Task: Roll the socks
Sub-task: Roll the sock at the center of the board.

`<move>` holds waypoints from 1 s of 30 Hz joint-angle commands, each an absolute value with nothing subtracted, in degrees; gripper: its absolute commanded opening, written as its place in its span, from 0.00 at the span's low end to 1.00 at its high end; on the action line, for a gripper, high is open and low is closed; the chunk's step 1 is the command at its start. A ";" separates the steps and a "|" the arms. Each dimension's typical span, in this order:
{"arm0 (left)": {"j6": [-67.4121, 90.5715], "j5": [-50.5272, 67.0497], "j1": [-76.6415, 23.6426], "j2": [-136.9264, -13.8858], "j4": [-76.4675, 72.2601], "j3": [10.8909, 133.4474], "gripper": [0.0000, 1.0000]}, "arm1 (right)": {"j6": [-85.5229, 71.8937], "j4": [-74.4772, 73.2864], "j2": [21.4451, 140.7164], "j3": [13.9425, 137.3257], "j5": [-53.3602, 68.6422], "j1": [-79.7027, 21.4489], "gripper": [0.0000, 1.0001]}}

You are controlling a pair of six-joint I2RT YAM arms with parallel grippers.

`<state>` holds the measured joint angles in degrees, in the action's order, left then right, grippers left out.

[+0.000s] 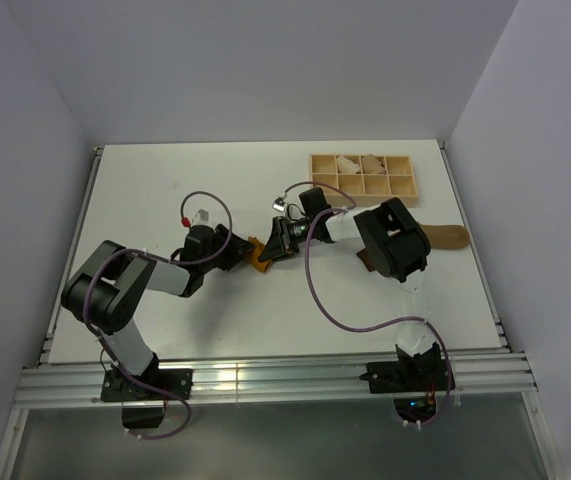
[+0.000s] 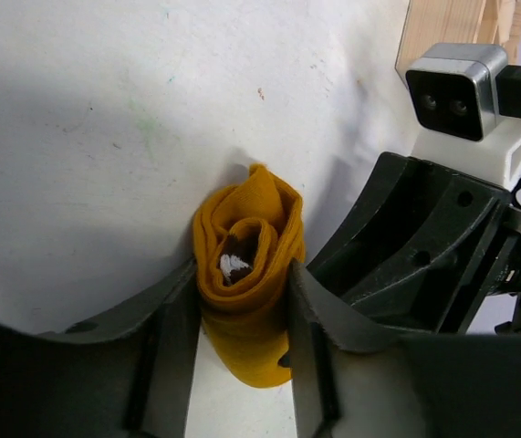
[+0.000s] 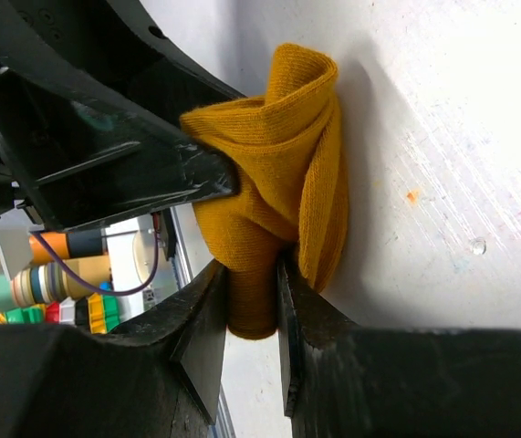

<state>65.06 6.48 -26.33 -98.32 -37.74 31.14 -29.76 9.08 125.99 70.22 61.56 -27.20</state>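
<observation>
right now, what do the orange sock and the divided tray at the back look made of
The orange sock: soft knit fabric, matte; fine knit ribs show and it folds limply. The divided tray: probably bare light wood, matte; pale tan walls, grain too small to confirm.

- The left jaws and the right jaws clamp the mustard sock (image 2: 246, 274) from opposite sides, nose to nose, with no gap to pass between them.
- The right arm (image 1: 393, 240) hangs over the right part of the tan sock (image 1: 449, 238). Only the sock's middle lies open from above.
- The wooden tray (image 1: 365, 175) blocks the far right corner of the desk (image 1: 165, 180).
- Bare desk lies far left and along the near edge between the arm bases, where a purple cable (image 1: 365, 328) droops.
</observation>
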 commanded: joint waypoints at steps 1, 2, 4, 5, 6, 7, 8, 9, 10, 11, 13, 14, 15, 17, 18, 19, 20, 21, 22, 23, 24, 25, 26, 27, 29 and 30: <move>63.99 5.63 -27.16 -99.49 -35.43 32.34 0.41 | -27.69 2.64 128.06 69.43 56.25 -27.60 0.12; 63.81 5.45 -27.25 -99.58 -34.81 32.52 0.38 | -27.34 2.29 127.71 69.26 55.90 -27.60 0.15; 63.20 5.10 -27.25 -99.58 -33.06 33.04 0.28 | -25.58 1.41 126.22 69.26 54.41 -27.60 0.18; 63.02 4.92 -27.25 -99.32 -32.61 33.31 0.24 | -24.88 0.88 125.34 68.74 53.53 -27.60 0.21; 62.76 4.83 -27.25 -99.14 -32.00 33.57 0.21 | -24.09 0.70 124.37 68.30 50.74 -27.60 0.24; 62.23 4.83 -27.25 -99.14 -30.95 33.84 0.16 | -22.60 0.44 122.19 67.94 49.15 -27.60 0.26; 62.05 4.75 -27.25 -98.88 -29.89 34.45 0.13 | -21.80 -1.13 121.04 67.50 47.39 -27.60 0.31; 61.79 4.49 -27.25 -98.79 -29.10 34.71 0.12 | -20.58 -1.49 119.81 67.24 44.50 -27.60 0.34; 61.18 4.31 -27.25 -98.62 -27.18 35.50 0.07 | -19.96 -1.84 117.18 66.63 42.38 -27.60 0.37; 60.91 4.22 -27.25 -98.35 -26.11 35.94 0.04 | -19.34 -2.45 115.59 66.10 40.36 -27.68 0.45; 60.12 3.96 -27.25 -98.18 -24.36 37.08 0.01 | -16.80 -3.16 110.95 65.31 33.89 -27.86 0.50; 60.12 3.78 -27.25 -98.00 -22.26 37.52 0.00 | -14.96 -4.03 109.35 64.43 31.32 -28.21 0.52; 59.94 3.78 -27.25 -97.91 -21.02 37.96 0.00 | -13.98 -4.04 107.77 63.81 28.59 -28.47 0.54; 59.42 3.52 -27.25 -97.47 -18.64 39.11 0.00 | -12.30 -3.69 103.20 61.88 22.35 -29.70 0.55; 59.24 3.60 -27.25 -97.38 -17.85 39.37 0.00 | -10.22 -3.26 101.70 61.09 20.67 -30.23 0.55; 58.89 3.60 -27.33 -97.30 -16.97 40.16 0.01 | -9.06 -2.64 98.73 59.43 18.83 -30.93 0.56; 58.89 3.60 -27.25 -97.21 -15.05 40.60 0.00 | -7.75 -1.07 97.31 58.54 13.85 -33.03 0.56; 58.80 3.78 -27.25 -97.21 -14.51 40.95 0.00 | -4.95 -0.62 96.16 58.01 11.80 -34.35 0.57; 58.45 3.78 -27.25 -97.12 -13.72 41.57 0.00 | -3.70 -0.44 94.50 57.31 9.34 -35.76 0.57; 58.36 3.78 -27.25 -96.95 -13.19 41.83 0.00 | -2.56 -0.18 93.79 56.96 5.40 -37.16 0.57; 58.45 3.78 -27.33 -96.77 -12.14 42.01 0.00 | -0.63 1.56 93.17 56.61 3.36 -40.14 0.59; 58.36 3.61 -27.33 -96.68 -11.52 42.53 0.00 | 0.95 2.89 92.47 56.25 1.69 -41.38 0.60; 58.27 3.17 -27.33 -96.42 -10.82 42.80 0.00 | 1.75 3.34 92.29 56.25 0.10 -42.70 0.61; 58.18 3.16 -27.33 -96.33 -9.24 43.15 0.00 | 2.98 3.69 92.11 56.34 -1.65 -43.76 0.61; 58.18 2.82 -27.25 -95.89 -7.83 43.94 0.00 | 4.21 4.83 92.55 56.95 -4.12 -46.40 0.63; 58.10 2.73 -27.25 -95.80 -7.30 44.21 0.00 | 5.78 5.36 92.72 56.95 -6.31 -47.28 0.63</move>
<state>60.55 5.06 -27.16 -97.47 -14.44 43.00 -0.38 1.50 93.89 57.19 3.53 -45.63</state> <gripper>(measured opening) 0.304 0.624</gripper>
